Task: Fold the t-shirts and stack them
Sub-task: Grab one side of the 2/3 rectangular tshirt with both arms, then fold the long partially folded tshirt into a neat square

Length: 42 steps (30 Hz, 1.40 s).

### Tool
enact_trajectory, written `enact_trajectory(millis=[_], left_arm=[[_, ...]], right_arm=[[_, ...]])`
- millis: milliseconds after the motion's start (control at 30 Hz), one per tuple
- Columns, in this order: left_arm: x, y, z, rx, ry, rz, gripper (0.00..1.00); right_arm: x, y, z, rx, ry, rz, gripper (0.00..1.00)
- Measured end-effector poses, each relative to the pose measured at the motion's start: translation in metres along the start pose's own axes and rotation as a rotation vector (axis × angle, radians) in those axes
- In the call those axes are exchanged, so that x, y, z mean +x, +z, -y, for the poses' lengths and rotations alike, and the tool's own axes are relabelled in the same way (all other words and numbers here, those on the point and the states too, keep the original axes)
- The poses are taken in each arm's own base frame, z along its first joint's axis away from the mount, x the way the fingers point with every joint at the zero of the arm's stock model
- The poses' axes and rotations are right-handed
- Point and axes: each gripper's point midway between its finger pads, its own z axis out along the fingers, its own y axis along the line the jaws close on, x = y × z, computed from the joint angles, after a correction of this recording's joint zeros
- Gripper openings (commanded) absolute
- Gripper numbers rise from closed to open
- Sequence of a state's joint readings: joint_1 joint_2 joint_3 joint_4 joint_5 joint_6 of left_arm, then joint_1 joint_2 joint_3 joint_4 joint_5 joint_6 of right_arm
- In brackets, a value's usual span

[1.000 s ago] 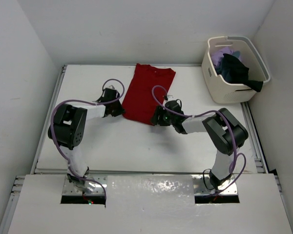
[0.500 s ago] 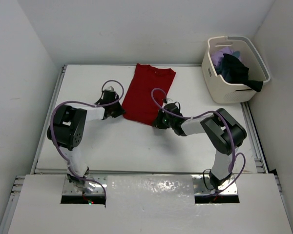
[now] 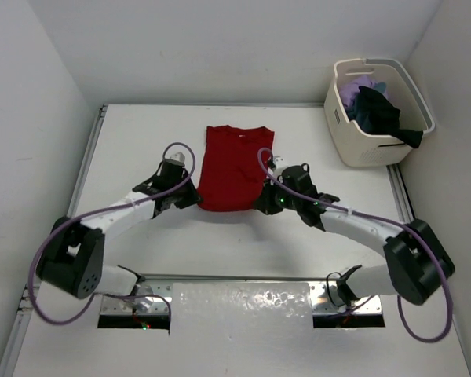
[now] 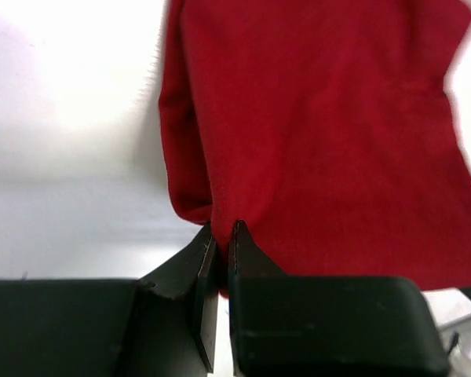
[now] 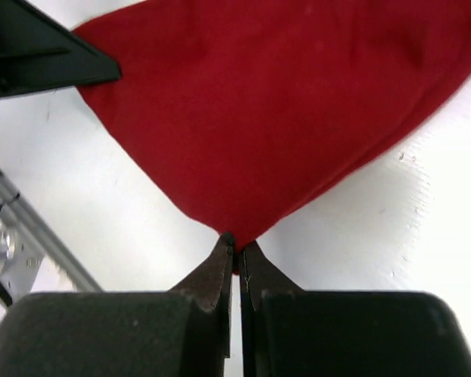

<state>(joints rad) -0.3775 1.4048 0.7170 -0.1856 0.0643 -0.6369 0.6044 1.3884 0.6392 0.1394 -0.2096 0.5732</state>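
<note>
The red t-shirt (image 3: 234, 166) hangs stretched between my two grippers over the middle of the table, its far end still on the surface. My left gripper (image 3: 195, 201) is shut on the shirt's near left corner (image 4: 220, 236). The near right corner (image 5: 237, 245) is pinched in my right gripper (image 3: 261, 206), which is shut too. More t-shirts, a black one (image 3: 377, 112) and a lavender one (image 3: 353, 86), lie bunched in the basket at the back right.
The cream perforated laundry basket (image 3: 361, 145) stands at the table's back right corner. White walls close in the table on the left, back and right. A metal rail (image 5: 31, 236) runs along the near edge.
Both arms have drawn back and lifted. The right gripper has closed on the shirt's near right corner. The red shirt now lies straight and shorter, its near edge raised.
</note>
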Motion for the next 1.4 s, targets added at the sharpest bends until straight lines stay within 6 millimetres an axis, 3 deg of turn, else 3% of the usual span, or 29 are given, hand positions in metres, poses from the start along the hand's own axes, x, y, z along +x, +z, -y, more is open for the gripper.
enact_trajectory(millis=[167,300,367,500,633,733,867,1067,1400], left_arm=[[0.001,-0.033,0.028,0.061,0.06,0.041,0.0],[-0.012,-0.043,0.046,0.091,0.078,0.083,0.0],[-0.023,-0.043,0.054,0.094,0.076,0.107,0.0],[-0.058,-0.038,0.077,0.094,0.072,0.173,0.0],[-0.098,-0.024,0.095,0.088,0.057,0.225,0.0],[-0.128,-0.006,0.1,0.072,0.037,0.241,0.0],[-0.151,0.015,0.099,0.047,0.029,0.244,0.0],[-0.18,0.037,0.114,0.065,0.043,0.259,0.0],[-0.231,0.078,0.122,0.071,0.05,0.3,0.0]], right_arm=[[0.004,-0.019,-0.009,-0.026,-0.068,-0.025,0.0],[0.006,-0.022,-0.004,0.01,-0.074,-0.044,0.0],[-0.004,-0.023,0.001,0.04,-0.067,-0.024,0.0],[-0.048,-0.027,0.012,0.107,-0.045,0.069,0.0],[-0.101,-0.028,0.021,0.167,-0.035,0.166,0.0],[-0.126,-0.027,0.033,0.206,-0.018,0.205,0.0],[-0.148,-0.02,0.055,0.249,0.014,0.219,0.0],[-0.178,0.002,0.087,0.3,0.026,0.225,0.0],[-0.221,0.041,0.128,0.315,0.054,0.246,0.0]])
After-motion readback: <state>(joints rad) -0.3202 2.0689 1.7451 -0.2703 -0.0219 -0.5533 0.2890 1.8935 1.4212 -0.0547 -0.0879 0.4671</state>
